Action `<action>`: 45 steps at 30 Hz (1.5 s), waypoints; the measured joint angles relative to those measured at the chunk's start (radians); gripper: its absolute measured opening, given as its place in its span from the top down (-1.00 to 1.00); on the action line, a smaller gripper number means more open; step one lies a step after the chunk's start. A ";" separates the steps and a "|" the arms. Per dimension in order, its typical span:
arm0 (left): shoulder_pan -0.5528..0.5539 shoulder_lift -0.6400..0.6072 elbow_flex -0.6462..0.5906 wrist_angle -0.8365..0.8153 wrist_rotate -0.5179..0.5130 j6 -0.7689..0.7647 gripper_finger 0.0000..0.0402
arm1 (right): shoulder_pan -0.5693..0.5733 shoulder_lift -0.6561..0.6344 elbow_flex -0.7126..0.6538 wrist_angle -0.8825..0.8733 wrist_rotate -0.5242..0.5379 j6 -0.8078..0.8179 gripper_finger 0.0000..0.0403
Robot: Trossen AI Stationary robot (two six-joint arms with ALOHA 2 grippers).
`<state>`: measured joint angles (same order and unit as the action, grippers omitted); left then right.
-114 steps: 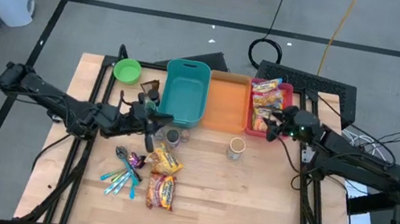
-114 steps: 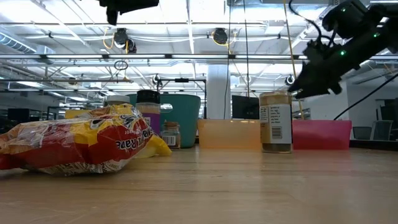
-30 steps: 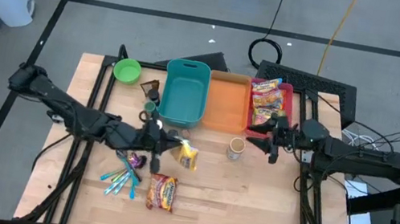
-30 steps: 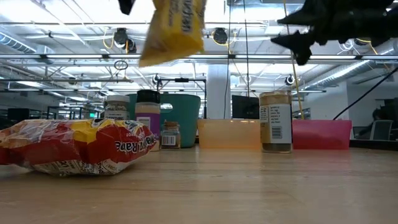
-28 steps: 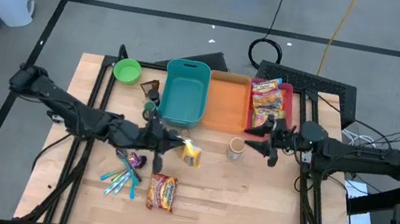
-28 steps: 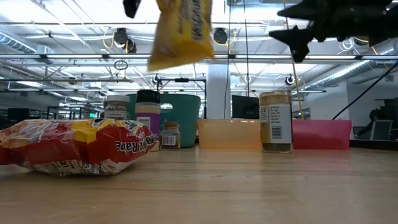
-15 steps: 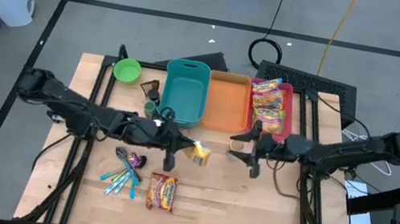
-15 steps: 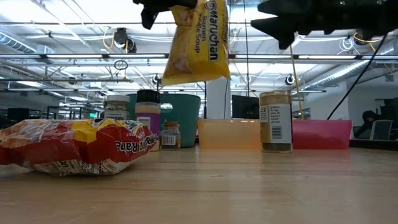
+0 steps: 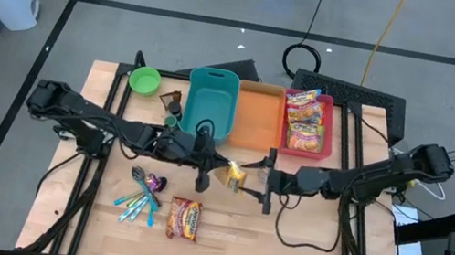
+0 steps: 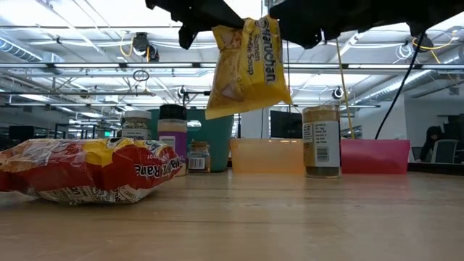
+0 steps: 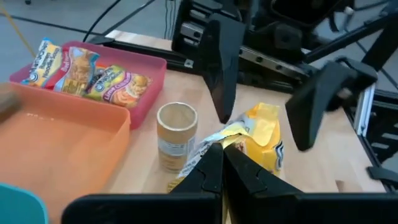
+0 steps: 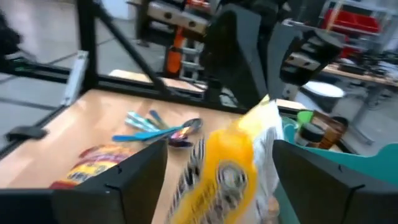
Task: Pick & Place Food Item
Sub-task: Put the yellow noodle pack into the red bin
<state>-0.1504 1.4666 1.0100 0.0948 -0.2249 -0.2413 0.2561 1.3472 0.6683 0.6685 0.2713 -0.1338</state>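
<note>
Above the middle of the wooden table (image 9: 299,251), the left gripper (image 9: 207,167) is clamped shut on the top edge of a yellow ramen packet (image 9: 233,176), holding it clear of the surface. In the low view the packet hangs in mid-air, its wrapper reading "Maruchan" and "Ramen Noodle Soup". From the other side the right gripper (image 9: 268,184) faces it, its two fingers spread wide on either side of the packet; whether they touch it cannot be told. A second packet (image 10: 87,170) lies flat on the table nearer the front, with red lettering partly readable as "Rame". Farther back, more noodle packets sit in the pink bin (image 9: 326,116), beside the orange bin (image 9: 258,119) and teal bin (image 9: 211,106).
</note>
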 joint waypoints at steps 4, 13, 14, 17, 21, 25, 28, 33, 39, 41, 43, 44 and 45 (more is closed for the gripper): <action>0.001 0.000 0.000 -0.005 0.001 -0.002 0.98 | -0.002 0.033 0.016 0.000 0.118 -0.007 -0.43; 0.000 0.000 0.000 -0.017 0.012 -0.005 0.97 | -0.001 0.017 0.031 -0.071 0.144 0.125 -0.13; 0.001 0.000 0.000 -0.017 0.012 -0.007 0.98 | -0.003 0.013 0.032 -0.085 0.144 0.131 -0.07; 0.000 0.000 0.000 -0.017 0.012 -0.007 0.98 | -0.009 -0.009 0.032 -0.139 0.144 0.150 0.15; 0.001 0.000 0.000 -0.016 0.011 -0.004 0.96 | -0.013 -0.029 0.049 -0.198 0.126 0.152 0.48; 0.000 0.000 0.000 -0.015 0.012 -0.004 0.98 | -0.020 -0.047 0.055 -0.212 -0.013 0.149 0.84; 0.000 0.000 0.000 -0.008 0.011 0.001 0.92 | -0.029 -0.064 0.056 -0.211 -0.123 0.151 0.96; -0.003 -0.016 0.000 0.091 -0.093 0.081 0.65 | -0.027 -0.092 0.056 -0.235 -0.168 0.159 0.99; -0.022 -0.085 0.000 0.094 -0.221 0.104 0.30 | -0.034 -0.167 0.055 -0.370 -0.169 0.148 1.00; -0.037 -0.102 0.000 0.075 -0.249 0.109 0.22 | -0.041 -0.207 0.055 -0.409 -0.156 0.148 1.00; -0.054 -0.119 0.000 0.049 -0.302 0.126 0.17 | -0.041 -0.253 0.043 -0.442 -0.112 0.146 1.00; -0.063 -0.122 0.000 0.044 -0.333 0.134 0.16 | -0.040 -0.278 0.031 -0.445 -0.080 0.143 1.00; -0.070 -0.122 0.000 0.038 -0.366 0.139 0.14 | -0.040 -0.310 0.013 -0.449 -0.042 0.139 1.00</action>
<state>-0.2205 1.3441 1.0096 0.1324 -0.5907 -0.1022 0.2161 1.0375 0.6813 0.2198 0.2296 0.0050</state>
